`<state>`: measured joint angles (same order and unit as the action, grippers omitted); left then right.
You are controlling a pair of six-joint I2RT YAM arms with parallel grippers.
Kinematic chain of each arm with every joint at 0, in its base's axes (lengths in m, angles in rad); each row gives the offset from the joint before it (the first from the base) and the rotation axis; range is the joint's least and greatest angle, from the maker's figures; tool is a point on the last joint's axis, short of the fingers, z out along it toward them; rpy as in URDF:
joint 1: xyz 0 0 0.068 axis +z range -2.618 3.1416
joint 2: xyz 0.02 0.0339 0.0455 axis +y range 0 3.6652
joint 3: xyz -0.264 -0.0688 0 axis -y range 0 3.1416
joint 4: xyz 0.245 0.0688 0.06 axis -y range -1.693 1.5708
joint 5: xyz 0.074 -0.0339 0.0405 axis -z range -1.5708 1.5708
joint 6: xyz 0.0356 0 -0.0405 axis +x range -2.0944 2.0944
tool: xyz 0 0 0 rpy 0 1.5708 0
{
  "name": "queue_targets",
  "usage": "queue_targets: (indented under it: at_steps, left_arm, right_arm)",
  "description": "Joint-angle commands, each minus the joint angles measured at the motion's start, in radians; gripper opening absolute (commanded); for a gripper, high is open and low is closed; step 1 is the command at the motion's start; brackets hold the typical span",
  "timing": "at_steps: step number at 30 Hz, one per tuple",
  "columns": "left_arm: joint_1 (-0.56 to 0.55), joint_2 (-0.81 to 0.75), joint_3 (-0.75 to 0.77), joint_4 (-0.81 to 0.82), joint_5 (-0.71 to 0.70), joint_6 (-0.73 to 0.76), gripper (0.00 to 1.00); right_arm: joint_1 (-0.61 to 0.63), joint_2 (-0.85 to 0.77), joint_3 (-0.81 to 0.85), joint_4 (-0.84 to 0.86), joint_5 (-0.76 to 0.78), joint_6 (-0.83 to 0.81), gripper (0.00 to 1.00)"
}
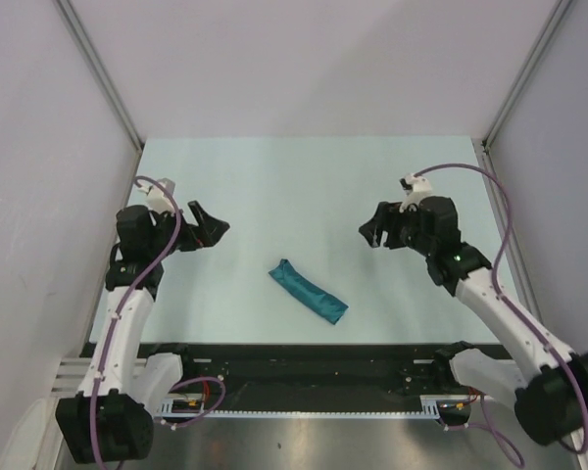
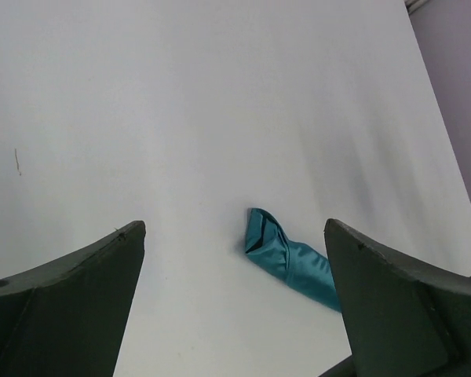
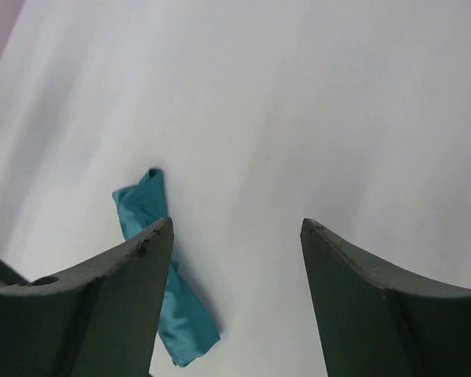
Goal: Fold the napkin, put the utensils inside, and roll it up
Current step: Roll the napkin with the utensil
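Top external view: teal, slightly shiny napkin (image 1: 309, 291) rolled into a tight tube, lying diagonal on pale matte tabletop (image 1: 294, 176), near front-centre. Both arms raised, elbows bent, wrists angled inward. Left fingers (image 1: 206, 225) & right fingers (image 1: 374, 228) spread wide, holding nothing. Roll sits btwn them, well apart from both.

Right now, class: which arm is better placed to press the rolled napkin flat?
Probably right. The right tool, open, hangs slightly nearer the middle of the napkin than the left tool, also open. Neither touches it; the margin is small.
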<state>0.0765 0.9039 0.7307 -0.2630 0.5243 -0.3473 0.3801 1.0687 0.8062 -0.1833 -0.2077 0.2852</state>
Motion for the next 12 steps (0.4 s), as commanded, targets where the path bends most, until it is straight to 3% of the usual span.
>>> queue_targets:
  at_steps: [1,5,12]
  left_arm:
    - [0.005,-0.054,0.027,-0.067,0.022,0.114,1.00]
    - [0.005,-0.095,0.000,-0.010,0.033,0.102,1.00]
    - [0.006,-0.122,-0.022,0.013,0.011,0.103,1.00]
  right_arm:
    - [0.002,-0.183,-0.076,-0.008,0.270,0.002,0.72]
    - [0.003,-0.260,-0.134,-0.008,0.315,-0.012,0.73]
    - [0.002,-0.262,-0.162,0.001,0.304,-0.015,0.73]
